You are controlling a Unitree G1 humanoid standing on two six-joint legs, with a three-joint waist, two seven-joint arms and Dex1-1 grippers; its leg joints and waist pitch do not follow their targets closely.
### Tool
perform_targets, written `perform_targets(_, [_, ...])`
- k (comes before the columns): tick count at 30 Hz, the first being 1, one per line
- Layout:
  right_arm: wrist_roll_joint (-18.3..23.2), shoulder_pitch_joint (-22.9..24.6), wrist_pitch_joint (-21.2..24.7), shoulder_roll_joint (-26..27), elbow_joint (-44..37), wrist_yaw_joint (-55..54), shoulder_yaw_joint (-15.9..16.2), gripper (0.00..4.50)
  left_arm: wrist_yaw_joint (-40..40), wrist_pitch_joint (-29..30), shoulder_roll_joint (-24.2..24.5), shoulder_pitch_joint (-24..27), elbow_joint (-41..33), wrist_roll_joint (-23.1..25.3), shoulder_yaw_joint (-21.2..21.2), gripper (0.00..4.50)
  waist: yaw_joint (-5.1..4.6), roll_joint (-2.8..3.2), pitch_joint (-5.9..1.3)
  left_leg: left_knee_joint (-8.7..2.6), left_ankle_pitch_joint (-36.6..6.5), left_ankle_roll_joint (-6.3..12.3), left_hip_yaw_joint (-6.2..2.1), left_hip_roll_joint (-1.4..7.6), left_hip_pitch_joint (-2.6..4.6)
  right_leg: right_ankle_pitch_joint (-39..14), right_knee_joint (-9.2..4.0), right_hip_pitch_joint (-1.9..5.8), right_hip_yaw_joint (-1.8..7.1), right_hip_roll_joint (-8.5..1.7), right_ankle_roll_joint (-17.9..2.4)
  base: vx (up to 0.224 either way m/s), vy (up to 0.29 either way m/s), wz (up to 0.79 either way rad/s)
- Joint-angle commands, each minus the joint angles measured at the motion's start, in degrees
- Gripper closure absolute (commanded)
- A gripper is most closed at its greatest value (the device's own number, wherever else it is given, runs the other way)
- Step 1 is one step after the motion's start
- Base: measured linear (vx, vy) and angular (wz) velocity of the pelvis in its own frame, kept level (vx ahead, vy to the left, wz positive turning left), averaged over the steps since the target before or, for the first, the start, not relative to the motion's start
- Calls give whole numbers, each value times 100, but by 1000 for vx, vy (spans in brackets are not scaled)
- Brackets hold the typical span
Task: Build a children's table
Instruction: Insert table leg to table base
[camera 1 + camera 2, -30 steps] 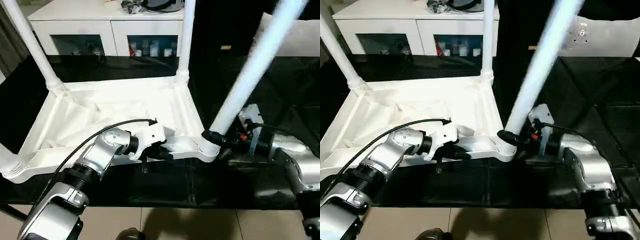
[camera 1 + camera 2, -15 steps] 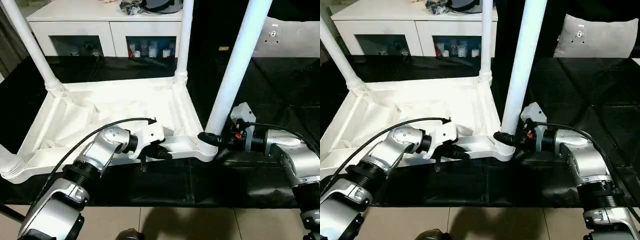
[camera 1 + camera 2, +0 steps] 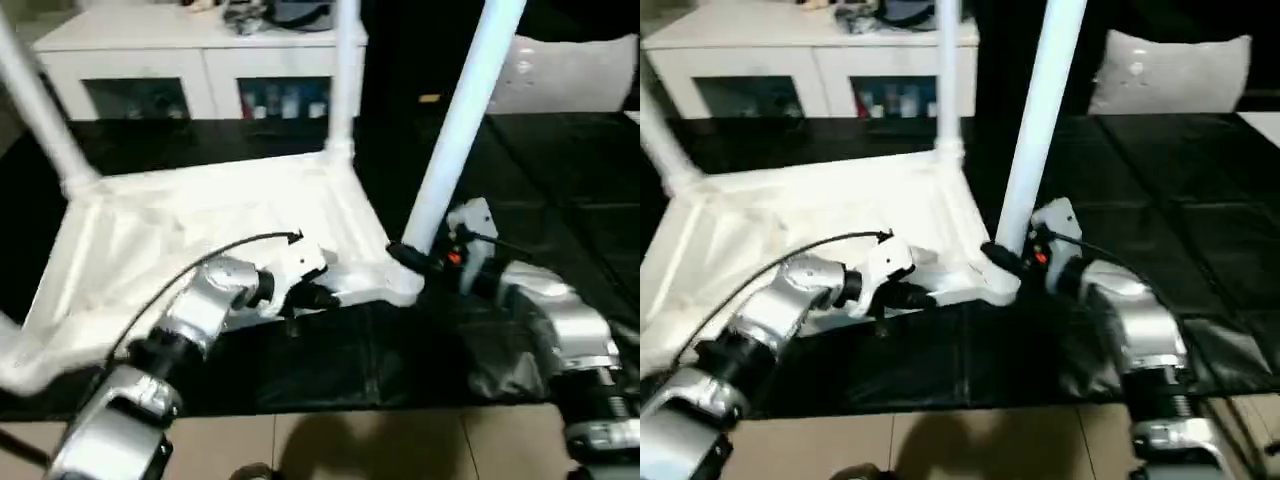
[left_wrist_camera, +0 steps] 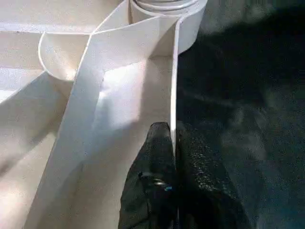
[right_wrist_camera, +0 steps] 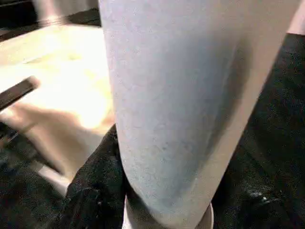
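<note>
Left gripper pinches the thin rim of the upturned white plastic table on the black cloth; right gripper clasps a smooth round leg at its corner socket.

Both head views are smeared by motion blur, softening every edge. Indoor light falls from above, so the white children's table nearly blows out with glare while the black counter swallows detail. In the right wrist view a table leg looms out of focus; a bright patch glows behind it.
</note>
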Motion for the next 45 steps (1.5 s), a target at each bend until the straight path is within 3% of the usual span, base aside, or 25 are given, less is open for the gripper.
perform_targets(1, [-236, 90, 635, 218, 415, -671, 13, 261, 763, 490, -273, -61, -477, -70, 415, 450, -40, -33, -234, -533, -2758, -280, -262, 331, 202, -3229, -651, 45, 230, -486, -686, 0, 0, 0])
perform_targets(5, [-277, -420, 737, 578, 1076, -1552, -176, 261, 1265, 883, -766, -124, -849, -6, 357, 450, -133, -36, -271, -539, -2485, -215, -258, 312, 160, -2923, -654, 80, 222, -478, -690, 0, 0, 0])
perform_targets(8, [-363, -620, 777, 663, 1399, -1722, -152, 262, 1328, 937, -842, -80, -1003, 191, 104, 450, -143, -61, -291, -541, -2281, -128, -229, 317, 138, -2555, -652, 102, 234, -468, -745, 0, 0, 0])
perform_targets(9, [-395, -659, 807, 688, 1462, -1761, -144, 262, 1351, 969, -841, -56, -1058, 249, 29, 450, -155, -53, -290, -553, -2172, -87, -235, 321, 100, -2368, -624, 122, 240, -467, -794, 0, 0, 0])
perform_targets(14, [-565, -711, 844, 700, 1475, -1798, -32, 262, 1444, 1118, -777, 12, -1199, 283, 6, 450, -142, -79, -317, -536, -1825, -4, -187, 324, 96, -1814, -568, 153, 259, -458, -959, 0, 0, 0])
perform_targets(18, [-564, -811, 730, 689, 1606, -1733, 33, 262, 1512, 1125, -655, 31, -1221, 390, -32, 450, -151, -81, -306, -536, -1780, 29, -180, 320, 91, -1872, -580, 163, 258, -463, -971, 0, 0, 0])
perform_targets(22, [-681, -676, 459, 550, 1430, -1088, 439, 262, 1487, 1001, -578, 52, -1239, 411, -49, 450, -141, -80, -299, -539, -1902, -10, -186, 328, 105, -2095, -605, 151, 255, -458, -888, 0, 0, 0])
perform_targets(28, [-615, -394, 469, 245, 1096, -381, 642, 262, 1244, 750, -278, 82, -1266, 335, -42, 450, -91, -95, -325, -523, -1563, 130, -165, 335, 91, -1567, -554, 184, 270, -459, -1012, 0, 0, 0])
perform_targets(36, [-613, -379, 372, 176, 1135, -192, 599, 262, 1110, 692, -164, 120, -1315, 283, -65, 450, -92, -62, -329, -526, -1513, 115, -167, 345, 93, -1459, -534, 197, 261, -448, -1133, 0, 0, 0])
perform_targets(39, [-321, -421, 470, 166, 1202, 75, 342, 262, 759, 509, -105, 153, -1412, 78, -97, 450, -88, -60, -336, -521, -1513, 118, -167, 350, 95, -1350, -525, 203, 265, -454, -1177, 0, 0, 0])
perform_targets(40, [-324, -420, 422, 101, 1231, 203, 354, 262, 614, 440, -51, 152, -1428, 39, -131, 450, -86, -63, -340, -518, -1514, 138, -168, 343, 88, -1349, -523, 214, 261, -455, -1186, 0, 0, 0])
perform_targets(41, [-332, -410, 387, 59, 1241, 285, 368, 262, 523, 398, -11, 161, -1445, 19, -156, 450, -90, -108, -334, -518, -1507, 164, -156, 344, 86, -1344, -524, 216, 261, -449, -1186, 0, 0, 0])
perform_targets(42, [-350, -397, 331, -45, 1240, 469, 414, 262, 361, 241, 80, 151, -1417, 15, -199, 450, -74, -88, -335, -519, -1503, 171, -165, 349, 97, -1374, -519, 211, 261, -460, -1192, 0, 0, 0])
perform_targets(45, [-401, -361, 189, -317, 1168, 985, 580, 262, 40, -47, 292, 85, -1286, 30, -284, 450, -41, -102, -336, -516, -1492, 186, -159, 364, 103, -1425, -512, 205, 263, -461, -1160, 0, 0, 0])
